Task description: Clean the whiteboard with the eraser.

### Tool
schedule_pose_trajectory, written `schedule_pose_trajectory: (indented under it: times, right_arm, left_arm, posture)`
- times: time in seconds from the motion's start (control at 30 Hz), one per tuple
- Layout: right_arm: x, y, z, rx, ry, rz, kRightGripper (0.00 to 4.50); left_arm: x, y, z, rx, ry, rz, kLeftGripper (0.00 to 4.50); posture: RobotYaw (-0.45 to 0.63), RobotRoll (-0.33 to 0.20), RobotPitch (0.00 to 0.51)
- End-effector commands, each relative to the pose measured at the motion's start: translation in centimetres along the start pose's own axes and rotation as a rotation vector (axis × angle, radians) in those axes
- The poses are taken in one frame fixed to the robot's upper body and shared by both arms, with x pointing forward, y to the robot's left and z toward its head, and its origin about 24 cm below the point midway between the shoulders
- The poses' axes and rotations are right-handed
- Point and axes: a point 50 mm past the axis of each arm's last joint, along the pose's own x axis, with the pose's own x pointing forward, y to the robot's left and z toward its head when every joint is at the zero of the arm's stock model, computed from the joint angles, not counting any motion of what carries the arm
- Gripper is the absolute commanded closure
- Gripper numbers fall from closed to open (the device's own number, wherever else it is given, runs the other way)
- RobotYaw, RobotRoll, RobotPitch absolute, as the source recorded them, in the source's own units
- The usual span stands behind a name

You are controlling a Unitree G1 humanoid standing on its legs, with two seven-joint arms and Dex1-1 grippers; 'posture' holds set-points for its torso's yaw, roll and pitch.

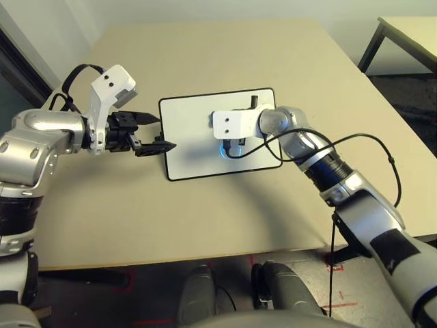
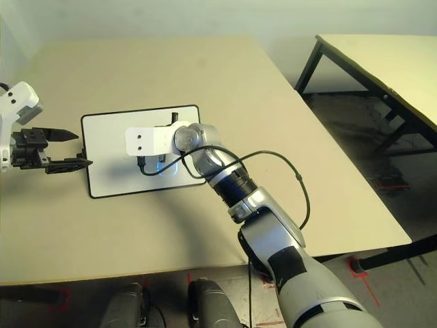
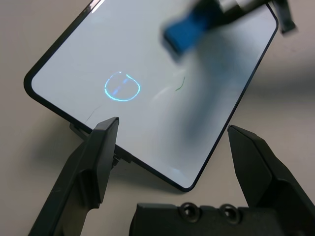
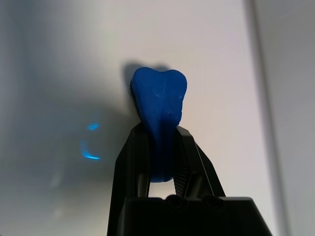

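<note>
Over whiteboard, eraser-clamping right pincer

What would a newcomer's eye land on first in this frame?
The bright blue eraser, pinched in the right gripper over the middle of the whiteboard. Next, the left gripper, open at the board's left edge, and a blue ring of light reflected on the white surface.

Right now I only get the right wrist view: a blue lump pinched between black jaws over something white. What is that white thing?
Observer: A whiteboard with a thin black frame, lying flat on a tan table.
Operator: Is the other arm doing anything?
Observer: The left gripper hovers at the board's short edge, jaws open, holding nothing.
Operator: Any marks left?
Observer: A faint dark squiggle shows near the eraser.
</note>
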Motion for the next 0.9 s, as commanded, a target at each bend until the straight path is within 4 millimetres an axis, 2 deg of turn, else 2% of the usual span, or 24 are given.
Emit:
schedule_pose_trajectory:
  times: [0.03, 0.13, 0.33, 0.4, 0.5, 0.67, 0.73, 0.83, 0.9]
  right_arm:
    - [0.0, 1.9, 0.4, -0.022, 0.010, 0.090, 3.90]
    - [0.1, 1.7, 0.6, -0.020, 0.015, 0.087, 3.90]
    - [1.3, -2.6, 1.1, -0.024, 0.034, -0.036, 3.90]
    - [1.6, -3.3, 1.4, -0.035, 0.030, -0.050, 3.90]
    - [1.7, -2.7, 1.7, -0.059, 0.016, -0.027, 3.90]
    - [1.1, 0.6, 1.6, -0.119, -0.005, 0.076, 3.90]
    - [0.9, 1.3, 1.5, -0.134, -0.002, 0.091, 3.90]
    - [0.9, 1.2, 1.4, -0.145, 0.008, 0.090, 3.90]
    - [1.1, 0.0, 1.5, -0.152, 0.016, 0.054, 3.90]
  left_arm:
    - [-0.3, -0.2, 0.0, 0.001, 0.011, 0.001, 0.00]
    - [-0.3, -0.1, -0.1, 0.000, 0.022, 0.003, 0.00]
    - [-0.7, 0.0, -0.5, -0.006, 0.051, 0.003, 0.00]
    - [-0.9, -0.1, -0.8, -0.018, 0.077, -0.003, 0.00]
    - [-1.0, -0.3, -1.0, -0.019, 0.079, -0.002, 0.00]
    - [-1.5, -0.3, -1.0, -0.024, 0.079, 0.010, 0.00]
    - [-1.5, -0.3, -1.1, -0.026, 0.079, 0.011, 0.00]
    - [-1.5, -0.4, -1.1, -0.029, 0.077, 0.010, 0.00]
    - [-1.5, -0.4, -1.1, -0.029, 0.075, 0.010, 0.00]
  posture:
    - [0.08, 0.000, 0.115]
    - [0.08, 0.000, 0.114]
    - [0.09, 0.000, 0.109]
    - [0.10, 0.000, 0.108]
    - [0.11, 0.000, 0.108]
    - [0.12, 0.000, 0.106]
    - [0.12, 0.000, 0.106]
    - [0.12, 0.000, 0.106]
    - [0.12, 0.000, 0.104]
